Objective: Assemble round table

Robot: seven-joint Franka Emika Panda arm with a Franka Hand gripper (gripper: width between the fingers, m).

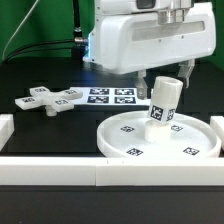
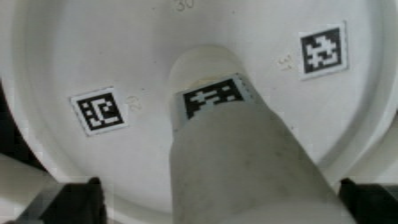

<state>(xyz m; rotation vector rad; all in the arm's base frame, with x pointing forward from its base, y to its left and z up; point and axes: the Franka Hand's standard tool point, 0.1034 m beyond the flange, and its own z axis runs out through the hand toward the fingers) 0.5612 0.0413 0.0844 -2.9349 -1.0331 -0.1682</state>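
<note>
The large round disc (image 1: 120,140) lies rim up on the black table at the exterior view's right. The short thick leg (image 1: 163,105) stands tilted on the disc's middle, with a tag on its side. My gripper (image 1: 176,72) is over the leg's upper end. In the wrist view the leg (image 2: 240,150) runs from between my fingers down to the disc (image 2: 107,60). My gripper (image 2: 222,205) is open: one finger (image 2: 368,200) is at the leg's side, and the other (image 2: 77,203) stands apart from it. The cross-shaped base (image 1: 48,99) lies on the table at the exterior view's left.
The marker board (image 1: 112,96) lies flat behind the disc, between it and the base. A long white border bar (image 1: 60,172) runs along the front. Another bar (image 1: 5,125) stands at the exterior view's left edge. The arm's white body (image 1: 150,40) hangs over the disc.
</note>
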